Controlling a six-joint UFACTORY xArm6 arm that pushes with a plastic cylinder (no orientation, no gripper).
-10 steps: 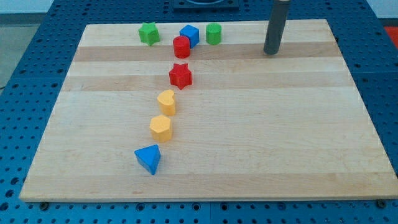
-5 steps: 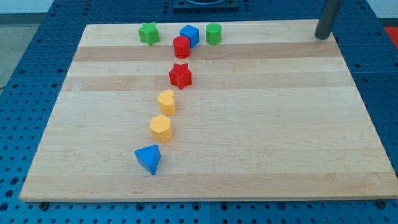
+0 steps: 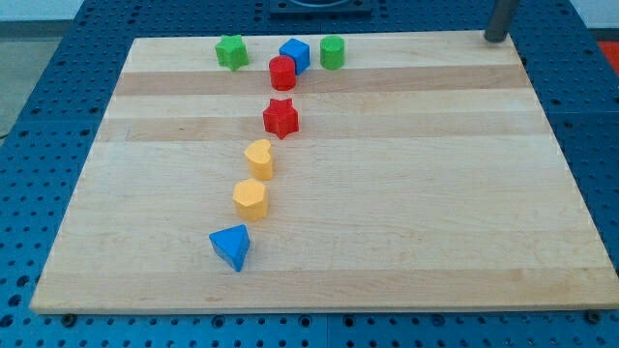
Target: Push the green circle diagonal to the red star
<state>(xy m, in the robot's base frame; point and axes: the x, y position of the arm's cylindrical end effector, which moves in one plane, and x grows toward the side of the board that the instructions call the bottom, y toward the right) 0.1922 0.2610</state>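
**Tip parked at board's far right corner**

No claw on this rig, so I have nothing gripped; my tip (image 3: 496,39) sits at the view's top right, at the wooden board's (image 3: 435,213) corner, well apart from every block. Green circle (image 3: 333,52) stands near the top edge, just beside the blue cube (image 3: 295,54). Red cylinder (image 3: 282,73) touches that cube. Red star (image 3: 280,118) lies below. Green star (image 3: 231,51) sits top left.

my tip (image 3: 496,39) stands at the view's top right; the dark rod rises upright and leaves the view there.
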